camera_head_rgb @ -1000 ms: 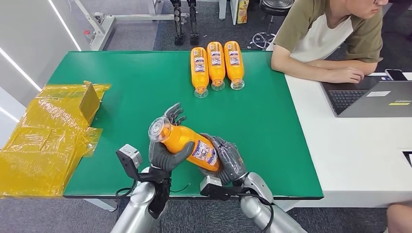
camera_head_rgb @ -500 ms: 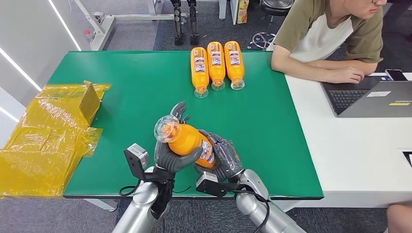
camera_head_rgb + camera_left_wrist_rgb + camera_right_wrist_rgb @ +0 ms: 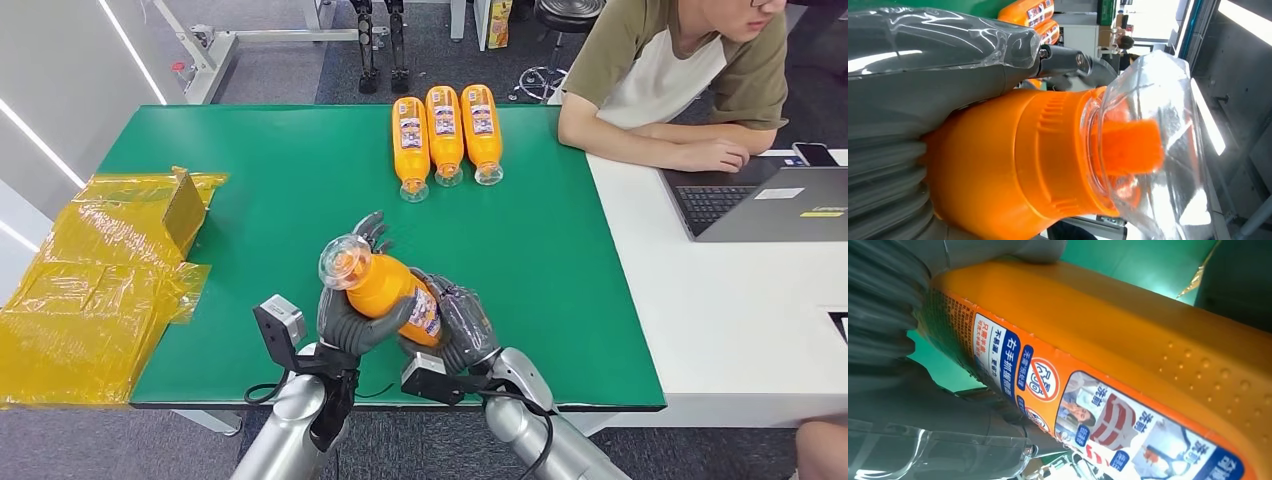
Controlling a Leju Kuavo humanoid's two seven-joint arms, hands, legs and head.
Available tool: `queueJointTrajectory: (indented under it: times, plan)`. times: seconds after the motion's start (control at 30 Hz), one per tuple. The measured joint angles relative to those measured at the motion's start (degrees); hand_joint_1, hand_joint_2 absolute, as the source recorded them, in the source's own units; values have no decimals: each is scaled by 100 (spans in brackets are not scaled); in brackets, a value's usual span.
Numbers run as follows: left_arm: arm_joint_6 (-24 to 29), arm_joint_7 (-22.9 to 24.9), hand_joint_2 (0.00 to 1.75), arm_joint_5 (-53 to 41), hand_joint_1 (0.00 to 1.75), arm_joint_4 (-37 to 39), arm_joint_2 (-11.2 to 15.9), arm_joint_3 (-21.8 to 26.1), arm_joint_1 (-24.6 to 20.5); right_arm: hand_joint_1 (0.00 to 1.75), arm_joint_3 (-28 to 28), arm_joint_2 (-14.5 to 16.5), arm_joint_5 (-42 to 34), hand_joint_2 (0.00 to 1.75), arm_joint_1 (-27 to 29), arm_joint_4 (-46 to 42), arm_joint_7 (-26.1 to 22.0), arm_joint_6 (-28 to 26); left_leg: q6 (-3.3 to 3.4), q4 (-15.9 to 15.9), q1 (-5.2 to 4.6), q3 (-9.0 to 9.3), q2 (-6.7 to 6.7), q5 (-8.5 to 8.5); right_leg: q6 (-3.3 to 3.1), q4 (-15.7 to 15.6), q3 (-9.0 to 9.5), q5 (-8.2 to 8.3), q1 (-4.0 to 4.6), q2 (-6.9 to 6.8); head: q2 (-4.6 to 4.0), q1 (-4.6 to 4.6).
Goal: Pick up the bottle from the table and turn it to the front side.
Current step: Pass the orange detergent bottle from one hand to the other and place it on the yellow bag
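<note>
1. Your left hand [image 3: 350,318] grips the orange bottle [image 3: 385,288] just under its clear cap [image 3: 343,262]
2. Your right hand [image 3: 461,325] clasps the bottle's labelled lower body
3. You see the bottle held above the green table [image 3: 280,170] near its 6 o'clock edge, cap tilted toward 10 o'clock
4. Three more bottles [image 3: 445,133] lie side by side at 12 o'clock

An orange bottle [image 3: 390,287] with a blue-patterned label, above a green table [image 3: 250,170].
</note>
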Motion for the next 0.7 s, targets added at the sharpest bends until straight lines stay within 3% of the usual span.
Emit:
queueJointTrajectory:
  times: [0.33, 0.7]
  plan:
    - [24, -63, 175, 29, 175, 0, 1, 9, 1, 175, -90, -3, 498, 175, 147, -146, 297, 117, 0, 0, 0, -1, 2, 0, 0, -1, -2, 0, 0, 2, 0, 0]
    - [157, -97, 175, 16, 175, -2, 10, 47, 10, 175, -125, -11, 529, 175, 44, -59, 184, 357, 0, 0, 0, -2, 1, 0, 0, 0, -2, 0, 0, 1, 0, 0]
